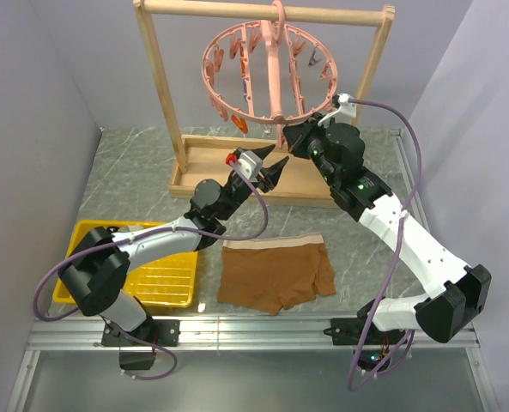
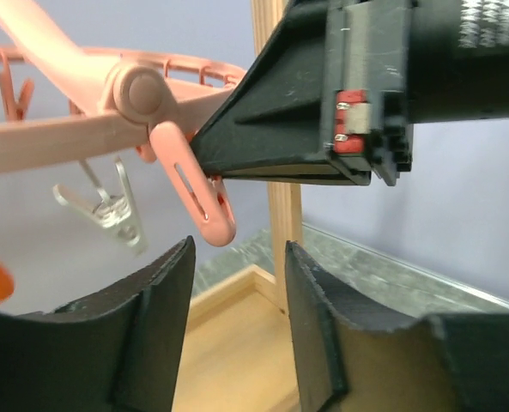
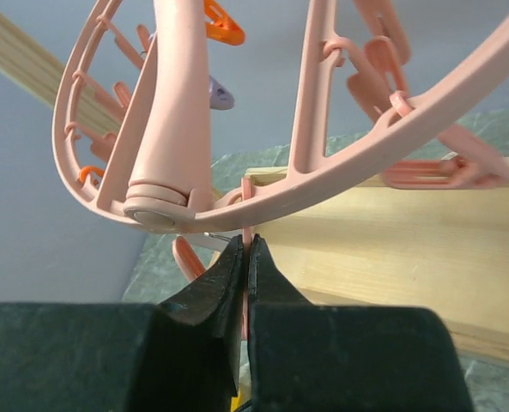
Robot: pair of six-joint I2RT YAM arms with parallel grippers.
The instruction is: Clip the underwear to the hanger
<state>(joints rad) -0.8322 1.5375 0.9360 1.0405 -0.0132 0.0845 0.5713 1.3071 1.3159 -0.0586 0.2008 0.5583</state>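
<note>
Up at the hanger's low rim, we see the right fingers point(image 3: 233, 268) pressed together on a thin pink clip point(image 3: 247, 225) that hangs from the hanger point(image 3: 172, 112). No gap shows btwn the tips, only that pink strip. A second clip point(image 3: 185, 256) dangles just left of them. From the top cam the right fingers point(image 1: 290, 136) sit at the ring's bottom edge, w/ the hanger point(image 1: 274, 77) hooked on the top bar of the wood rack point(image 1: 162, 94) and tilted.

Just left of and below those, the left fingers point(image 1: 276, 169) are spread apart w/ nothing btwn them. The left wrist cam agrees: both left fingers point(image 2: 155, 300) stand apart, and thru the gap we see only the rack's post and base board. Above the gap the black right fingers point(image 2: 263, 129) come in from the right and meet the hanger point(image 2: 65, 137) by its hub. The second clip point(image 2: 204, 202) hangs just above the left-hand tip, not touching it. A clear clip point(image 2: 108, 206) hangs further left.

Well below both sets of fingers, on the near side, the underwear point(image 1: 275, 275) lies flat on the table point(image 1: 117, 172), waistband toward the rack, w/ neither arm touching it. It's just right of a yellow tray point(image 1: 168, 279), btwn the two arm bases.
</note>
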